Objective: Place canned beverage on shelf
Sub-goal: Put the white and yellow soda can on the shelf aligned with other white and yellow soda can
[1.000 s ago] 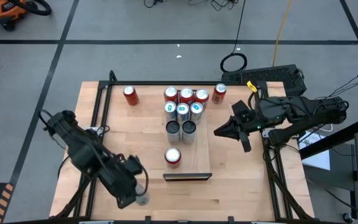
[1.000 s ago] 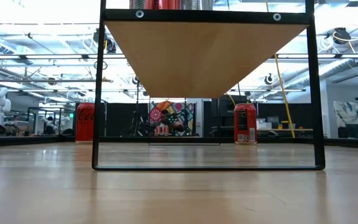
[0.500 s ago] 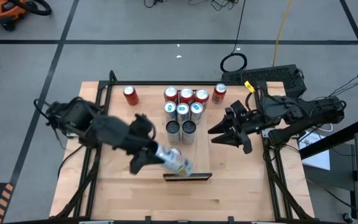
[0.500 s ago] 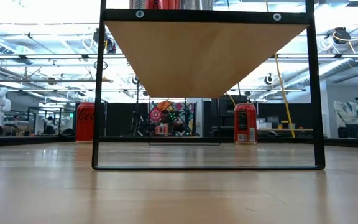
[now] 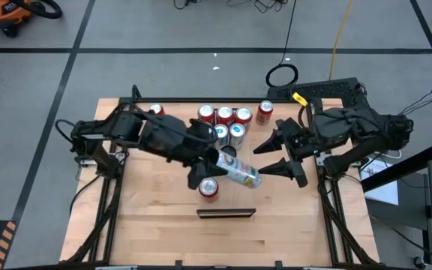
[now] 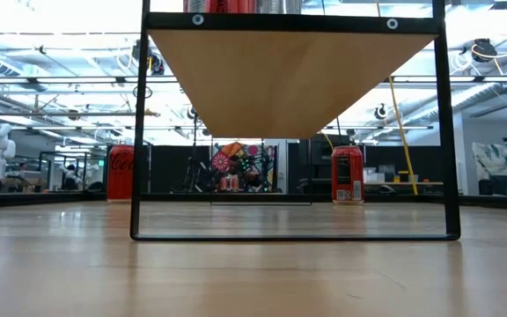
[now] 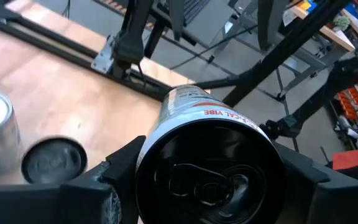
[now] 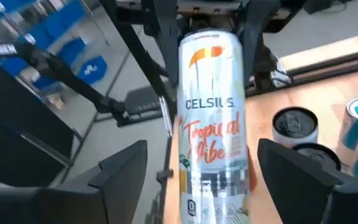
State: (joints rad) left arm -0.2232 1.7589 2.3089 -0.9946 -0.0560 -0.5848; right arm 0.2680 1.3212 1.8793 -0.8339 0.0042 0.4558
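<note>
Our two arms are matte black, built of chunky jointed segments with black cables looped along them. Each ends in a hand, left hand (image 5: 205,168) and right hand (image 5: 274,156), with two dark, tapered, flat-faced fingers (image 8: 124,175).

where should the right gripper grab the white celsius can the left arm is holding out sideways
Probably the free end of the tall white Celsius can, coming from the right. The left gripper clamps its lid end, so the can lies nearly horizontal, pointing at the open right gripper, whose fingers have not yet reached round its body.
</note>
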